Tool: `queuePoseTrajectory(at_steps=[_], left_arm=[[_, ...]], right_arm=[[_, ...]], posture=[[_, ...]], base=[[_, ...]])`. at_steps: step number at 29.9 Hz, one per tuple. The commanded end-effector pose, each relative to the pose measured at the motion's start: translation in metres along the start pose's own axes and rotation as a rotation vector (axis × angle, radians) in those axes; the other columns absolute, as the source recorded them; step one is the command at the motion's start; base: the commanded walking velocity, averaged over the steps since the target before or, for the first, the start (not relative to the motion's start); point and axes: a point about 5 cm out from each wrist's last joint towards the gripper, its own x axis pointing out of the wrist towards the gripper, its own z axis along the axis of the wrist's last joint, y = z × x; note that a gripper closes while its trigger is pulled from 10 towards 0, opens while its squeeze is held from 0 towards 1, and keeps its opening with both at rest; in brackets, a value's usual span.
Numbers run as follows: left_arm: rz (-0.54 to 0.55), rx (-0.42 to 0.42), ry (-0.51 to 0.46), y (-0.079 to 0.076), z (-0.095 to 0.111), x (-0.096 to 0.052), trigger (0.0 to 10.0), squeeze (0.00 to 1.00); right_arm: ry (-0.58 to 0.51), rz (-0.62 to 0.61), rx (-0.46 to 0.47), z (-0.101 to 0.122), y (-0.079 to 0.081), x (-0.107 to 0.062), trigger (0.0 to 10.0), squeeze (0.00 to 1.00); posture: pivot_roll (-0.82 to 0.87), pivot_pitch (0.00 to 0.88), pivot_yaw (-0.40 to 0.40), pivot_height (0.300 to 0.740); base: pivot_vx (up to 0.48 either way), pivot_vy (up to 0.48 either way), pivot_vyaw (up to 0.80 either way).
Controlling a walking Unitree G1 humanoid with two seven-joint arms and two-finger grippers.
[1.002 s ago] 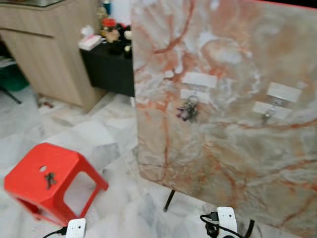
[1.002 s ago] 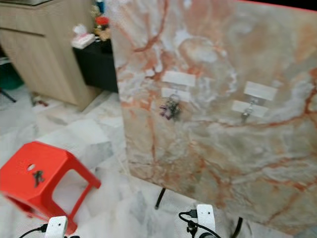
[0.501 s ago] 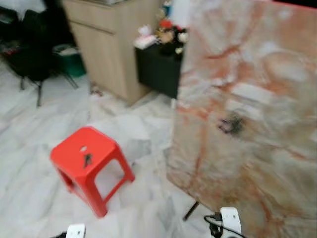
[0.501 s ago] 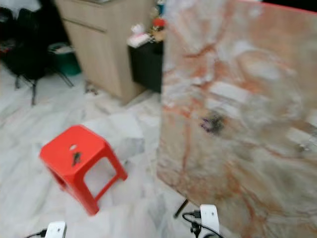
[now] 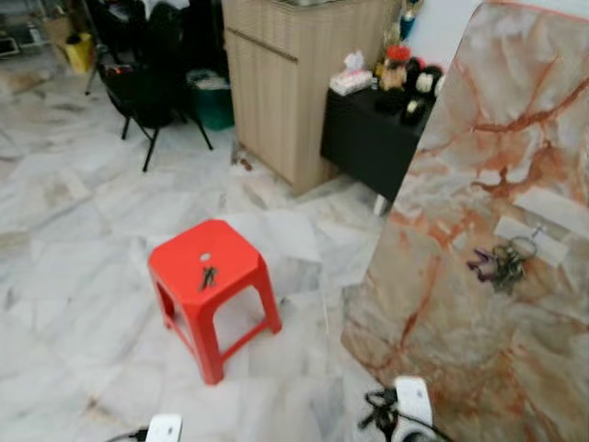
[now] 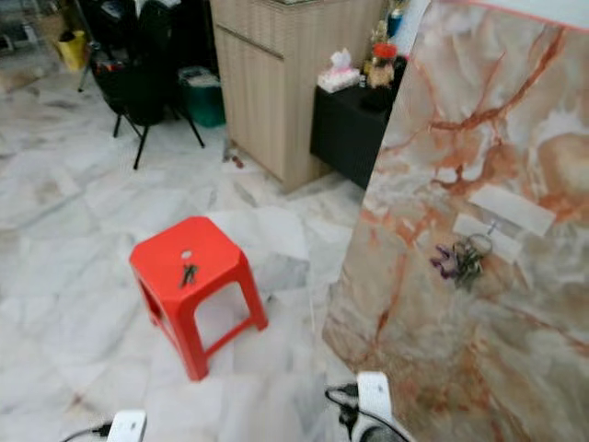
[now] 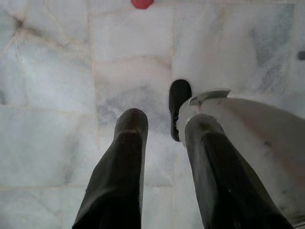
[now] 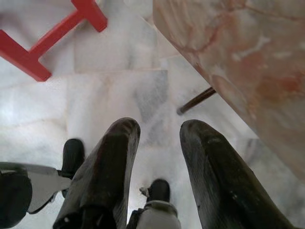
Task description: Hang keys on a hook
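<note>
At far left, a black chair stands on the marble floor. Next, a red stool carries the loose keys on its seat. Both arms hang idle: left claw and right claw are released, gripping nothing, pointed at the floor. Farther right stands a marble board; one key bunch already hangs on its hook.

Recommended procedure: approach the stool squarely, lower one claw over the keys, and pinch the ring, not a blade. A box holding tissues is discernible on the black cabinet.
</note>
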Motion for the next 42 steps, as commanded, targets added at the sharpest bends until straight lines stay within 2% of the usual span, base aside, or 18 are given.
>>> queuePoseTrajectory(at_steps=[1,8,15,20,22,28,37,42], left_arm=[[0.002,-0.011,0.026,-0.003,-0.006,0.0,10.0,0.0],[0.011,-0.001,0.029,0.002,-0.006,-0.001,10.0,0.0],[0.041,-0.003,0.018,0.031,-0.001,-0.004,10.0,0.0],[0.065,-0.004,0.029,0.059,-0.009,-0.013,10.0,0.0],[0.066,0.003,0.036,0.062,-0.012,-0.014,10.0,0.0],[0.058,-0.001,0.048,0.053,-0.019,-0.014,10.0,0.0],[0.04,-0.012,0.05,0.024,-0.013,-0.005,10.0,0.0],[0.038,-0.017,0.047,0.019,-0.011,-0.004,10.0,0.0]], right_arm=[[0.019,-0.031,0.018,-0.008,-0.01,-0.003,10.0,0.0],[0.023,-0.031,0.025,-0.009,-0.011,-0.004,10.0,0.0],[0.025,-0.055,0.038,-0.01,-0.014,-0.004,10.0,0.0],[0.017,-0.055,0.038,-0.009,-0.014,-0.004,10.0,0.0],[0.023,-0.067,0.038,-0.009,-0.014,-0.004,10.0,0.0],[0.02,-0.061,0.037,-0.007,-0.014,-0.003,10.0,0.0],[0.014,-0.07,0.042,-0.004,-0.016,-0.003,10.0,0.0],[0.021,-0.073,0.046,-0.006,-0.017,-0.003,10.0,0.0]], posture=[[0.05,0.031,-0.052,0.74],[0.06,0.022,-0.053,0.74],[0.06,0.01,-0.051,0.74],[0.06,0.0,-0.051,0.74],[0.06,0.0,-0.05,0.74],[0.07,0.0,-0.055,0.74],[0.07,0.01,-0.06,0.74],[0.07,0.019,-0.061,0.74]], base=[[0.0,0.379,0.0],[0.0,0.344,0.0],[0.0,0.341,0.0],[0.0,0.0,0.0],[0.0,0.0,0.0],[0.0,0.224,0.0],[0.0,0.377,0.0],[0.0,0.48,0.0]])
